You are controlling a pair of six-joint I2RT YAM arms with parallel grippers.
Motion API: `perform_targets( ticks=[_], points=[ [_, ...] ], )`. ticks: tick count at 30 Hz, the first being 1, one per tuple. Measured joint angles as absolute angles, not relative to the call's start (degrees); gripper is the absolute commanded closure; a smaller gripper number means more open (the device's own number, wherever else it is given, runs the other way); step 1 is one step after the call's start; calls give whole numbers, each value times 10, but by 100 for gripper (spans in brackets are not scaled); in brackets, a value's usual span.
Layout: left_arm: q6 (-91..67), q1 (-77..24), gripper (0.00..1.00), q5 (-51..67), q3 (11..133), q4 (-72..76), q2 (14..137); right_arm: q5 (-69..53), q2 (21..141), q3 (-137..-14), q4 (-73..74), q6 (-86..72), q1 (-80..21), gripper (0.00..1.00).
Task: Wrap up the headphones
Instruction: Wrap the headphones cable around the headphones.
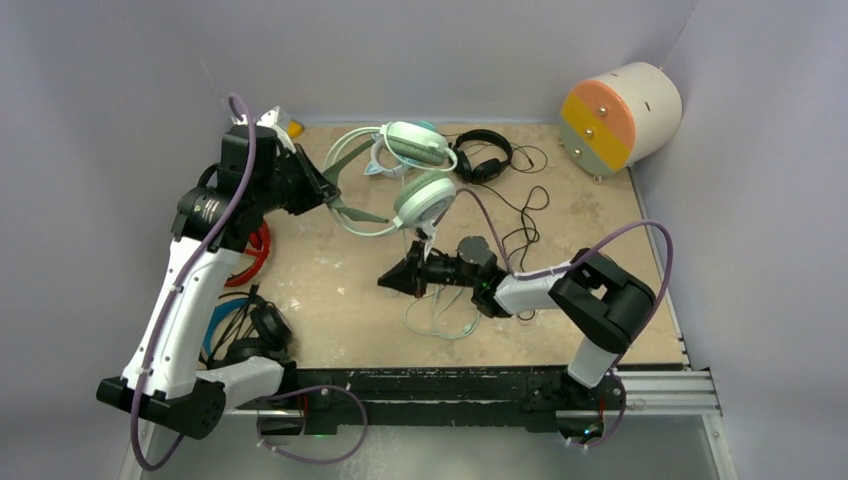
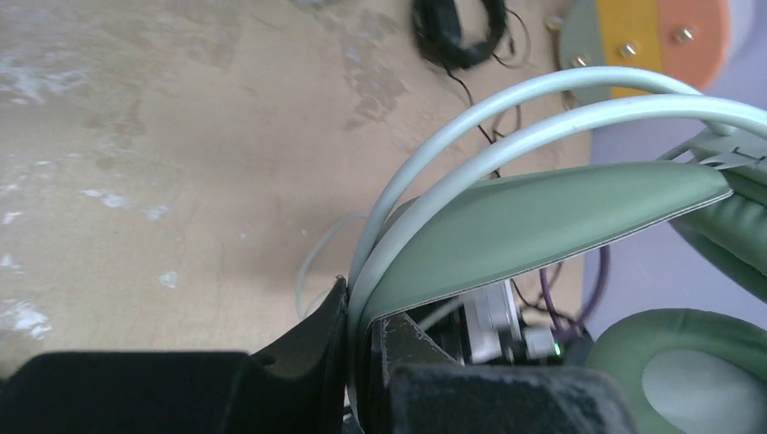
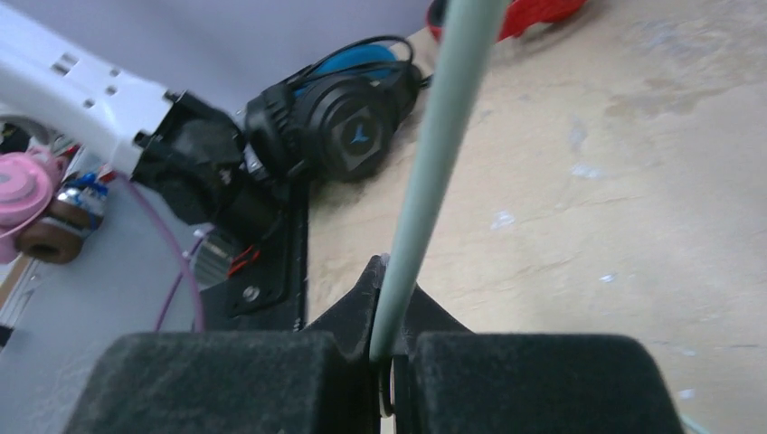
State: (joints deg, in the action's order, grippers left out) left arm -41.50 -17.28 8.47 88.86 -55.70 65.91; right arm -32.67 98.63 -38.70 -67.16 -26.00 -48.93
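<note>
While the left tool clamps the headband of the mint-green headphones at upper centre of the top view, the right tool is pinched shut on their thin cable just below. Risk: excess pull strains the cable at the earcup; a weak pinch lets it slip, spilling loops onto the surface.
</note>
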Motion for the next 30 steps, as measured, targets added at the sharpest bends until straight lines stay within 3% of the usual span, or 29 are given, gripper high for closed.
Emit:
perform_targets(
  ticks=[14, 24, 30],
  points=[
    [-489, -172, 100, -116, 892, -537, 696, -276, 881, -314, -676, -274, -593, 91],
    [-519, -169, 100, -176, 855, -481, 688, -270, 833, -325, -590, -274, -635, 96],
    [-471, -169, 100, -218, 813, -441, 693, -264, 745, -346, -505, -267, -635, 100]
  ],
)
